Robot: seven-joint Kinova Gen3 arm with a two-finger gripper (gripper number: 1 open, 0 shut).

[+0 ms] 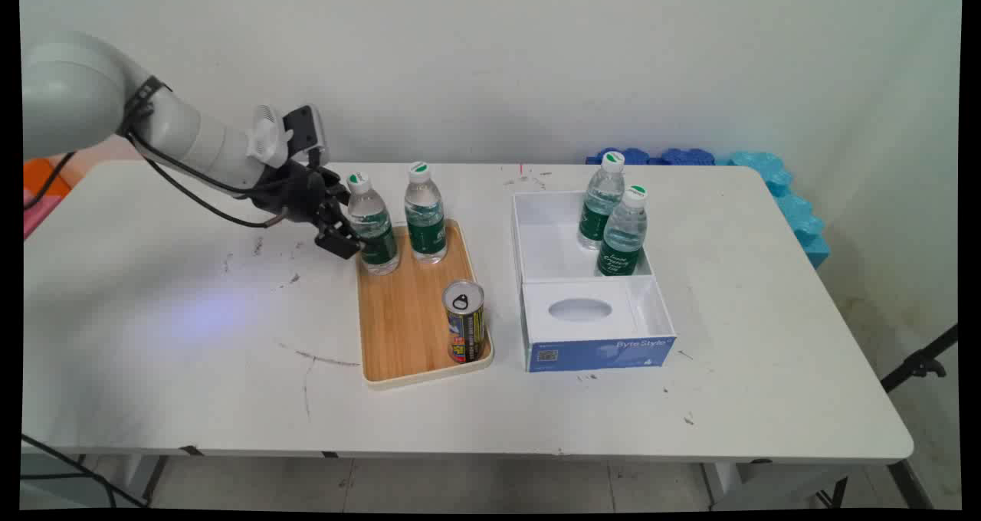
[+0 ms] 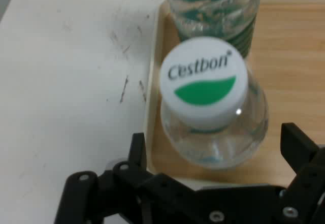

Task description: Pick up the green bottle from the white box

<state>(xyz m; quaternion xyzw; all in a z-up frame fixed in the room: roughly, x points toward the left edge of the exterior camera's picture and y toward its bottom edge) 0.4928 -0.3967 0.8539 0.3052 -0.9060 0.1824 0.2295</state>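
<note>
End effector [image 2: 213,158] astride Cestbon bottle [image 2: 208,107]

The main view looks down from above the table's [image 1: 153,337] near side, across it to the wall. The hand view sits close above a bottle [image 2: 213,112], looking down onto its cap between the fingers. Both share this bottle [image 1: 372,226], the tray's [image 1: 402,329] corner, and the bottle [image 1: 425,214] beside it.

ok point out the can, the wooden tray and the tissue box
can [image 1: 464,322], main view, on its printed side
wooden tray [image 1: 398,314], main view, on a bare patch of its wood floor
tissue box [image 1: 602,353], main view, on its blue front face
</note>
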